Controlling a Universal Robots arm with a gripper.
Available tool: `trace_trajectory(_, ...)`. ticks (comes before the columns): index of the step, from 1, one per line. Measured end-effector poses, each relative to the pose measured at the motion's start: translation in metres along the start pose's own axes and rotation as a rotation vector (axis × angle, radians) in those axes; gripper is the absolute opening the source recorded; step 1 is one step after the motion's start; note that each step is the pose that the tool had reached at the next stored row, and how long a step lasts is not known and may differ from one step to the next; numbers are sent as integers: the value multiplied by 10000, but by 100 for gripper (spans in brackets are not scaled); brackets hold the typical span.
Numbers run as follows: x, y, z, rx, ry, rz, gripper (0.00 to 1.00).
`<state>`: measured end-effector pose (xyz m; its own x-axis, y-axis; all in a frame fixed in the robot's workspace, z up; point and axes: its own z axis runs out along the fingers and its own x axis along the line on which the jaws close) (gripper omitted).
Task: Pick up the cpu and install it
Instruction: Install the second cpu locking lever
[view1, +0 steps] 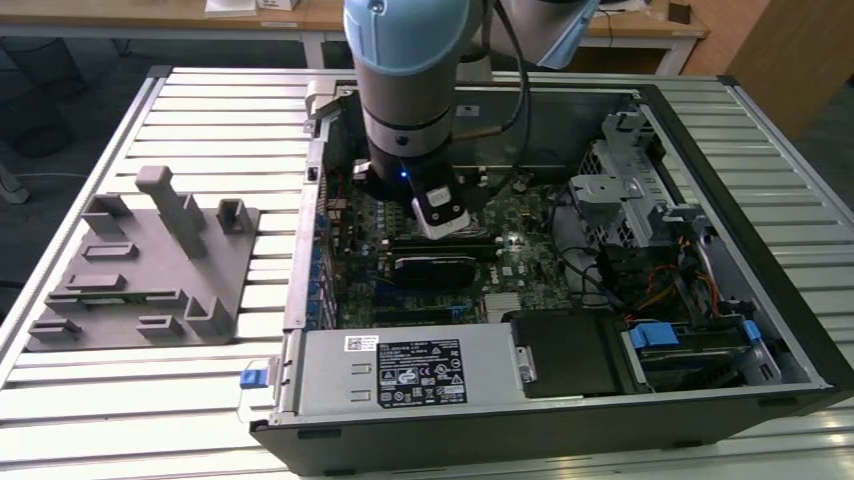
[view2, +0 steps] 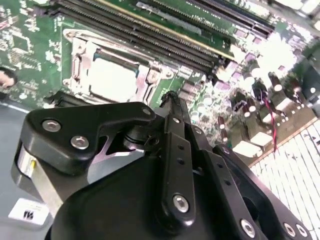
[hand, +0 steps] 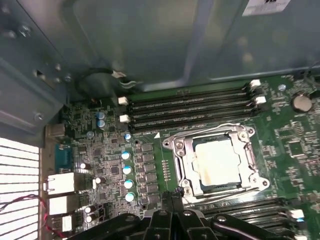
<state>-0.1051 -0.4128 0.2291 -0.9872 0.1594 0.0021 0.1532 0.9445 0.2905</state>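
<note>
Claw (view2: 172, 102): black fingers pressed together, empty, fingertips partly hidden in both wrist views.
CPU: small silvery-white square chip (hand: 218, 162) seated inside the metal socket frame (hand: 176, 145), just beside the claw.

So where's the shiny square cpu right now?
The cpu sits inside the metal socket frame on the green motherboard, seen in both wrist views, beside the long memory slots, just ahead of the gripper.

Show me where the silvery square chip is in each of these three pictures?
Exterior view: the arm stands in front of the motherboard's middle, so I cannot make the cpu out there.
Second wrist view: the cpu lies in the metal socket frame, beyond the tool.
First wrist view: the cpu sits in that frame.
Shared landmark: the long memory slots beside the socket, in both wrist views.
</note>
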Motion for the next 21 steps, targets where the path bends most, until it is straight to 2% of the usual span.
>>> trace_trajectory(2,-4,9,-23,49,-25,47,11)
trace_trajectory(6,-7,10,-27,400,-164,315,11)
trace_trajectory(8,-22,20,-24,511,-212,413,11)
trace_trajectory(10,-50,38,-18,545,-234,469,11)
trace_trajectory(14,-137,80,-4,560,-254,526,11)
trace_trajectory(21,-242,198,34,625,-271,544,11)
